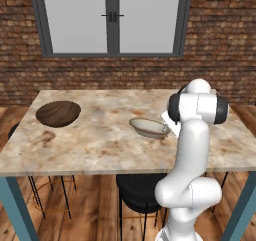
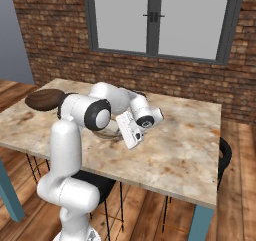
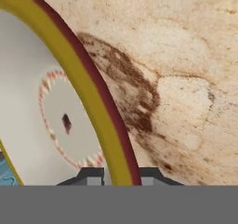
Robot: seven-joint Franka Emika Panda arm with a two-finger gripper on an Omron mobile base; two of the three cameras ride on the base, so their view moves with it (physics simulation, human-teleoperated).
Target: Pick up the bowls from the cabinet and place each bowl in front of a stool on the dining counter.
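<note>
Cream bowl point(image 1: 149, 127) is held tilted at the dining counter point(image 1: 100, 145) near the front edge, above a black stool point(image 1: 137, 190); round, so no long axis really; gripper point(image 3: 122, 174) is nearly closed, pinching its rim; tugging sideways before letting go could tip it; wooden bowl point(image 1: 58, 113) sits far left.

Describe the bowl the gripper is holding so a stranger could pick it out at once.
Find the long beige marble dining counter below the brick wall's window. Near its middle, beside the white arm, is a shallow round cream bowl with a tan rim, its rim pinched in the shut gripper. The other bowl, a wide dark brown wooden one, lies at the counter's left end.
</note>
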